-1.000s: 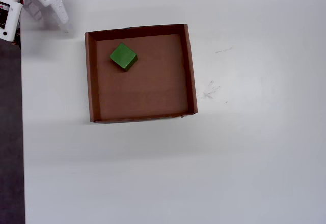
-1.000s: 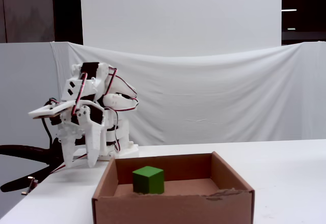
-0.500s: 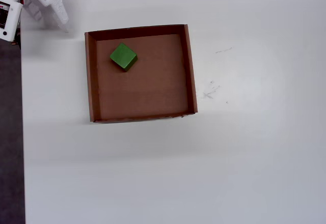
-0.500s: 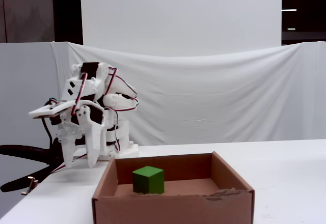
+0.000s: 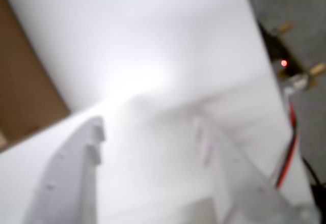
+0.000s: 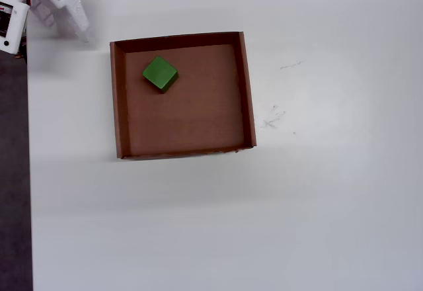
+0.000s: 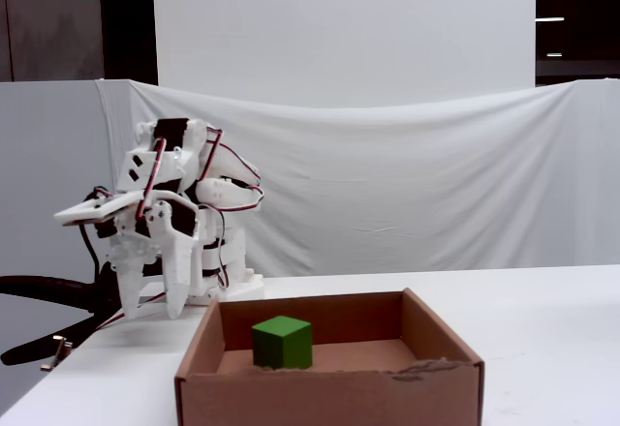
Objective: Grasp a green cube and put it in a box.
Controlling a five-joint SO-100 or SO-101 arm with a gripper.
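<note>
- Hanging folded over the table's corner, the gripper (image 7: 150, 308) pointed down with its 2 fingers spread a little apart and nothing between them; the wrist view showed only bare white table (image 5: 153, 56) in the gap.
- Just beside it stood the box (image 6: 117, 106), its near wall well clear of the fingertips in the overhead view.
- The green cube (image 6: 160, 73) lay flat on the box floor, near the wall closest to the arm, touching no wall.
- Judged from this, the task looked done.
- What could go wrong: a swing toward the box might clip its low wall and shove it, since the cardboard looked light.
</note>
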